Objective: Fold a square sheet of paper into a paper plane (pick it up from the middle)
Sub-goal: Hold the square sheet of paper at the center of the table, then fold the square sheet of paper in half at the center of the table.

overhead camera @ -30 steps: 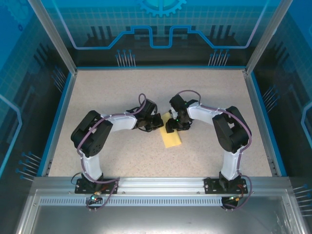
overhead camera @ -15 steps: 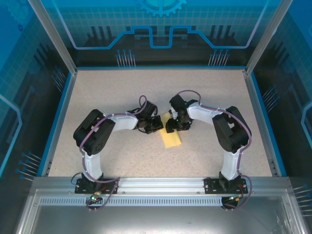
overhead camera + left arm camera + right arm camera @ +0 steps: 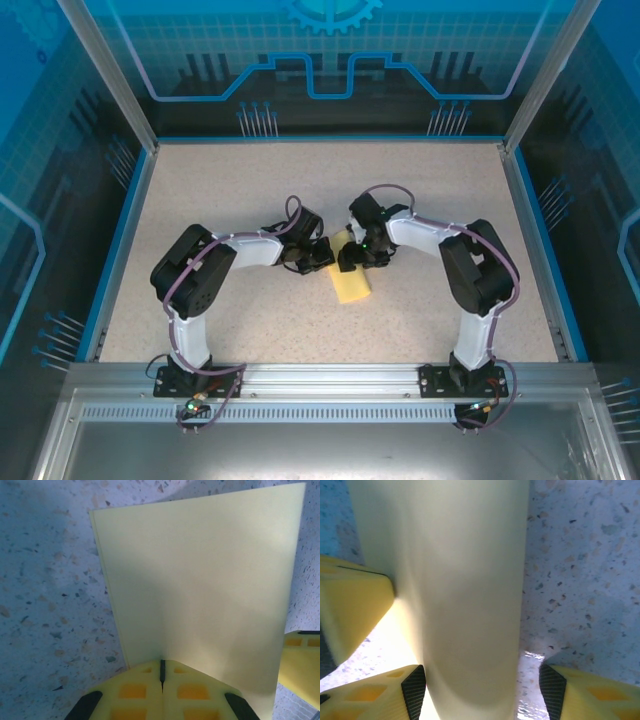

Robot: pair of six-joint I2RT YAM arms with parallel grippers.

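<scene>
Top external: pale-yellow folded paper sheet [image 3: 352, 288] lies flat on the speckled desk [image 3: 250, 190]. Left fingers [image 3: 132, 692] are fully closed, tips pressing the sheet's edge, likely pinning it for creasing. Right fingers [image 3: 375, 697] are wide open, straddling the sheet, holding nothing.

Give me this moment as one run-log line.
stage: mid-fold | paper: folded, on table | left tool: shut, at paper edge | right tool: open, straddling paper
</scene>
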